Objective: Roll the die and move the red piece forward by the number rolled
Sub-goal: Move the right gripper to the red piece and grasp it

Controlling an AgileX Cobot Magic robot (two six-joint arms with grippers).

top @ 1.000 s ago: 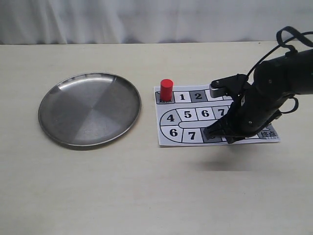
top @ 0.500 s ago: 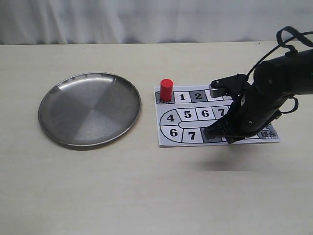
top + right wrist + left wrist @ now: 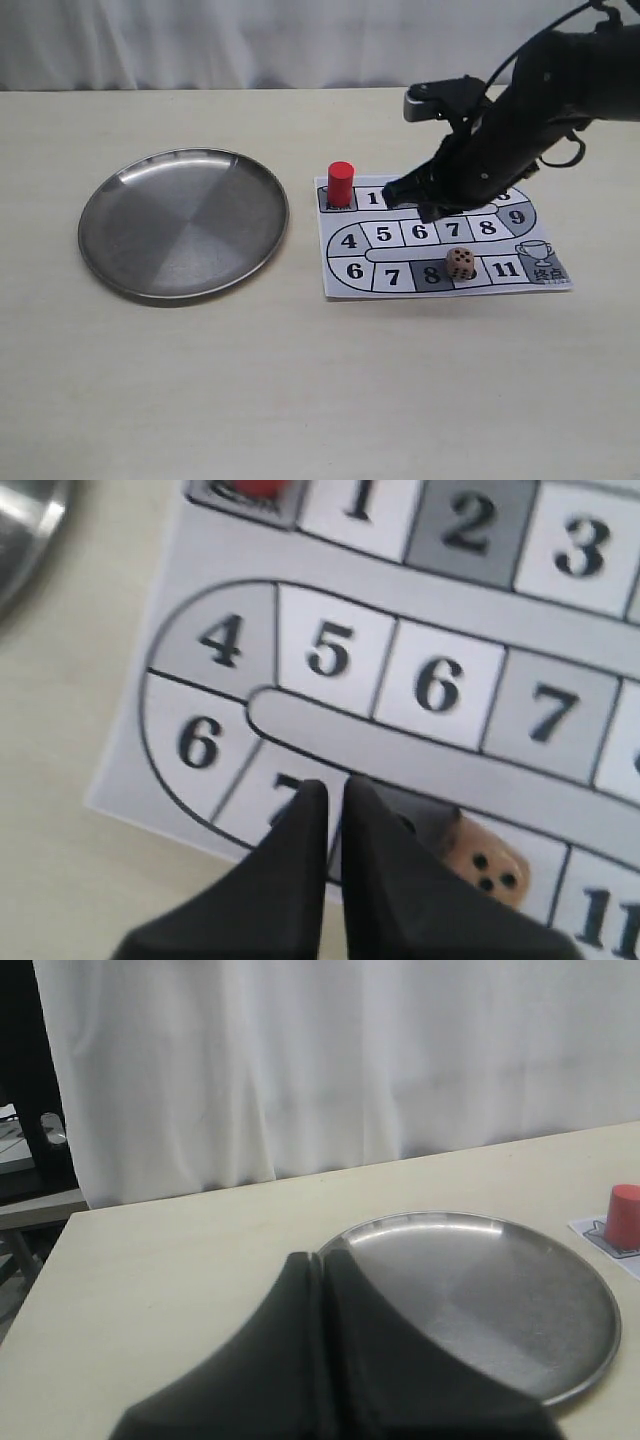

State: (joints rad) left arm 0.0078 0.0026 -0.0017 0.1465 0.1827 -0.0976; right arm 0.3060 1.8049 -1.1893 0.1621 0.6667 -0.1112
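I judge tan wooden die [image 3: 460,262] rolled, on paper board [image 3: 384,234]; red cylinder piece [image 3: 341,183] not yet advanced; left gripper [image 3: 322,1258], right gripper [image 3: 333,785] pinched together, empty

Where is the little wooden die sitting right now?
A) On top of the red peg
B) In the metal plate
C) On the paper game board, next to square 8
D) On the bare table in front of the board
C: the die rests on the game board, in its bottom row just right of square 8, far from the plate.
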